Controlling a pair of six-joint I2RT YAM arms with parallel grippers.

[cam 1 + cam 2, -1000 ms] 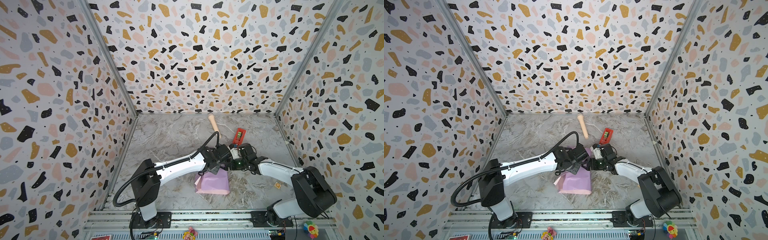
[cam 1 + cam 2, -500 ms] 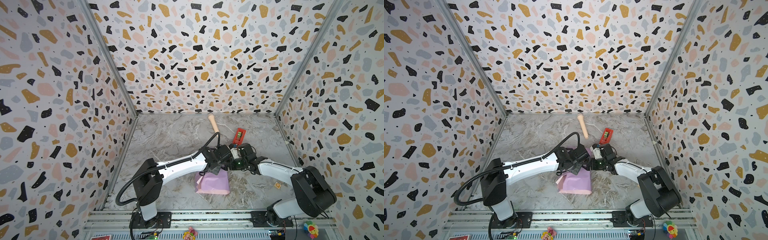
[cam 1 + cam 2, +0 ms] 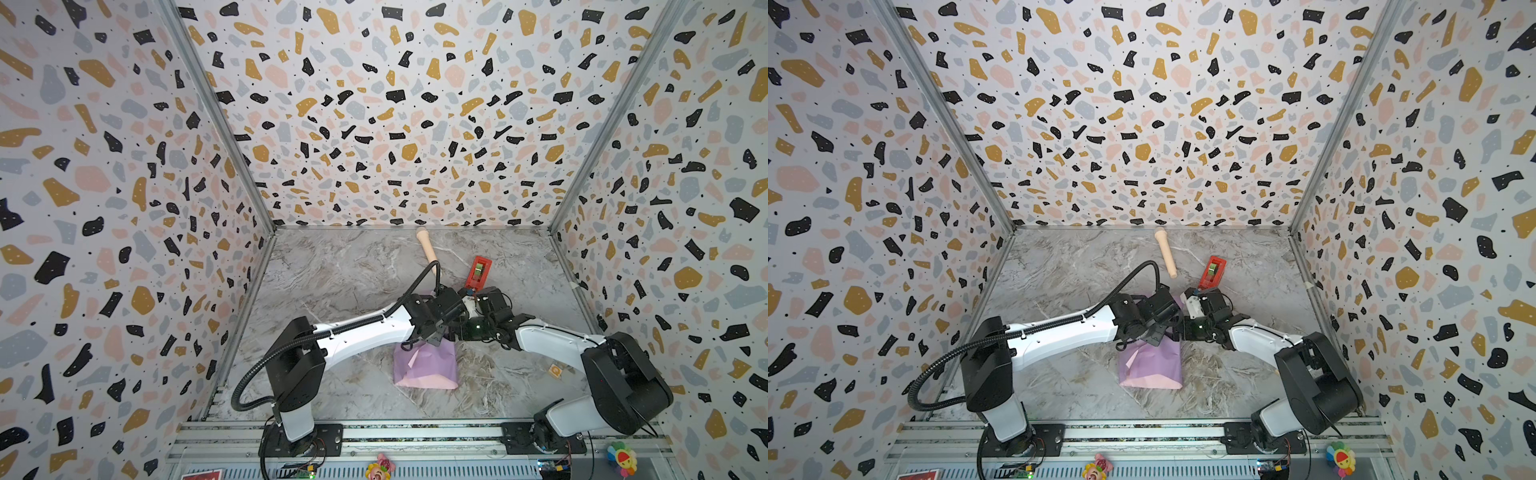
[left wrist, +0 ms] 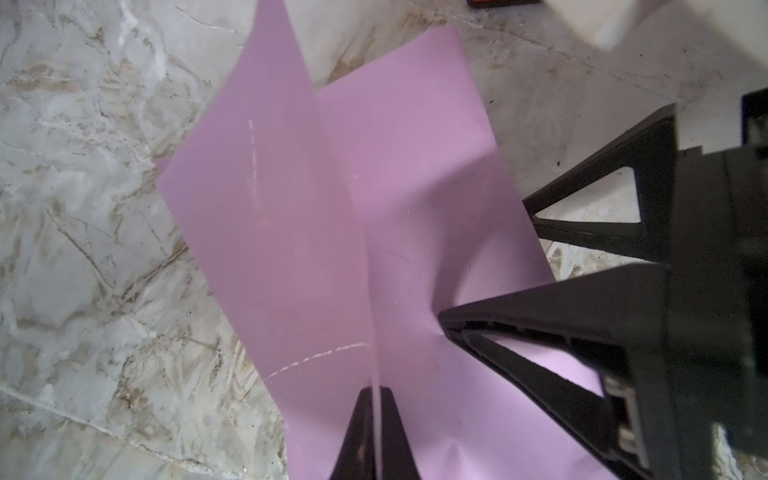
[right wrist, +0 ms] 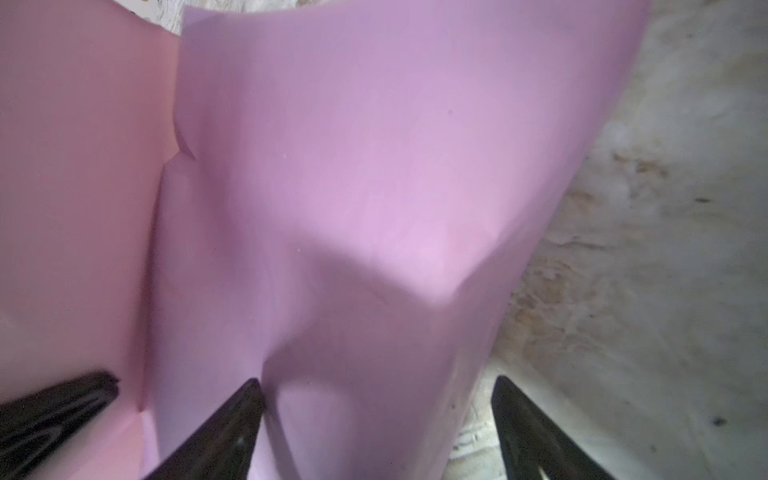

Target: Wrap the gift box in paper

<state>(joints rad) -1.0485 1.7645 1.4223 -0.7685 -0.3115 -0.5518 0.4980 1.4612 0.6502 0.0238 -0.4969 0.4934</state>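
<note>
Pinching upright flap of paper [image 4: 282, 199] tight in left gripper [image 4: 379, 399]. Straddling paper-draped lump with right gripper [image 5: 376, 386], spread wide, gripping nothing. Gift box hidden underneath, probably that lump. Risking tearing paper if tugging hard, or dragging the box.

Bright, even room light; the paper [image 5: 374, 166] blurs softly beyond the fingers [image 5: 224, 436], shadowed nearest them (top views' walls bow).
</note>
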